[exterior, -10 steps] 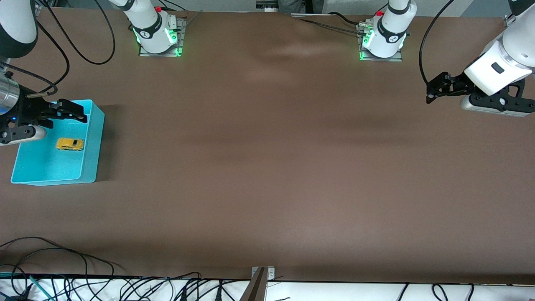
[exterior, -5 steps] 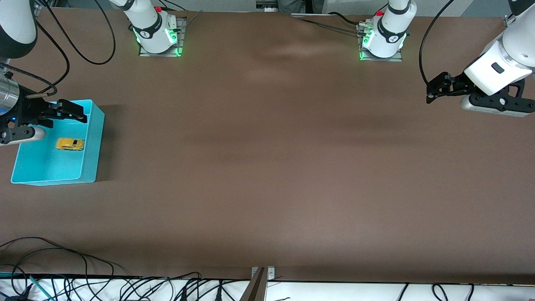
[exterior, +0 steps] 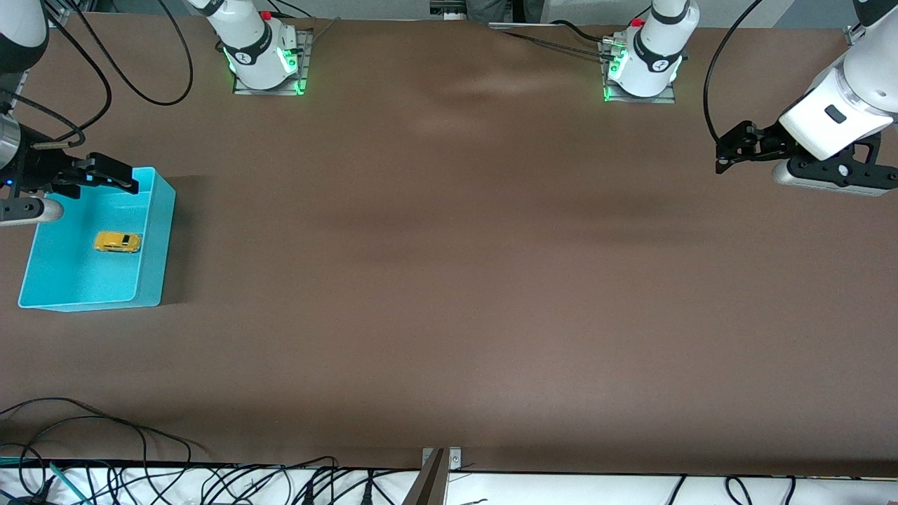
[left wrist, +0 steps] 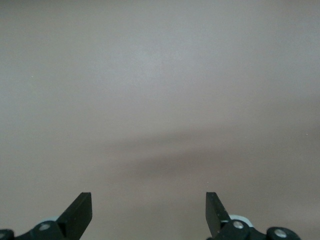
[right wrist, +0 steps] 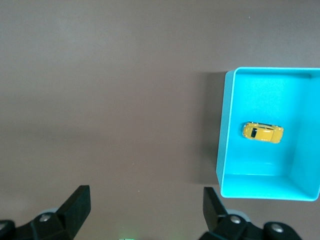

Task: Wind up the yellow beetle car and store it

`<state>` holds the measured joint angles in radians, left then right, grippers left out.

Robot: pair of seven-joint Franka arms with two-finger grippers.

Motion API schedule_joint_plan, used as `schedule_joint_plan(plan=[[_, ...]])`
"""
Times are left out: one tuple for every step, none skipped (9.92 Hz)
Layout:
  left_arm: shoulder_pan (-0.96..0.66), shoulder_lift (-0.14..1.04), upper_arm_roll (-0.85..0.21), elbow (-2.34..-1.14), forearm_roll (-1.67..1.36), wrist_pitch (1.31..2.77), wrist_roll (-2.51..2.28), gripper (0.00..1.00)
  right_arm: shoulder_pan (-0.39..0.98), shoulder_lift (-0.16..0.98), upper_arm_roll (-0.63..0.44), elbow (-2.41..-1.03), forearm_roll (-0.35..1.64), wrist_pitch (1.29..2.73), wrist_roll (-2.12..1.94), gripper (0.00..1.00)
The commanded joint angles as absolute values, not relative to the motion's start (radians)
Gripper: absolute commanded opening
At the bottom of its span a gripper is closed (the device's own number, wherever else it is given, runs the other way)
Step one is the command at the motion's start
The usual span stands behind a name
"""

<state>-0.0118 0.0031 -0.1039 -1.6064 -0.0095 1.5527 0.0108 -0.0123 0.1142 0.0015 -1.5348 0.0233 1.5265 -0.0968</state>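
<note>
My right gripper (exterior: 116,181) has drawn back since a second ago, shifting toward the bin's farther rim and the table's edge at my right arm's end, and it now hangs high over bare table beside the turquoise bin (exterior: 158,238) with its fingers spread apart and nothing between them. In my right wrist view the two fingertips (right wrist: 77,202) stand wide apart over the bare brown table (exterior: 449,280), with the bin (right wrist: 225,150) off to one side. The yellow beetle car (exterior: 117,242) lies on its wheels on the bin's floor, apart from all four walls and closer to the wall that faces the middle of the table; it shows the same way in my right wrist view (right wrist: 262,132). My left arm waits at its own end of the table, its left gripper (exterior: 733,149) held in the air over bare tabletop, released and empty, its fingertips (left wrist: 80,210) parted with only the table surface showing between them
</note>
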Motion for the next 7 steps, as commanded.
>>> schedule_joint_plan(plan=[[-0.009,-0.012,-0.104,-1.611,-0.026,1.545,0.009,1.0,-0.061,0.064,0.057,-1.594,0.006,1.549,-0.078,1.0],[-0.009,-0.012,-0.104,-1.611,-0.025,1.545,0.009,1.0,-0.066,0.066,0.06,-1.592,0.006,1.546,-0.078,1.0],[-0.008,-0.012,-0.104,-1.611,-0.025,1.545,0.009,1.0,-0.066,0.066,0.06,-1.591,0.006,1.546,-0.078,1.0],[-0.009,-0.012,-0.104,-1.611,-0.025,1.545,0.009,1.0,-0.066,0.067,0.06,-1.589,0.006,1.543,-0.08,1.0],[-0.008,-0.012,-0.104,-1.611,-0.025,1.545,0.009,1.0,-0.066,0.067,0.06,-1.588,0.006,1.545,-0.081,1.0],[-0.009,-0.012,-0.104,-1.611,-0.025,1.545,0.009,1.0,-0.066,0.067,0.06,-1.588,0.006,1.545,-0.078,1.0],[-0.009,-0.012,-0.104,-1.611,-0.025,1.545,0.009,1.0,-0.066,0.071,0.06,-1.588,0.006,1.548,-0.078,1.0]])
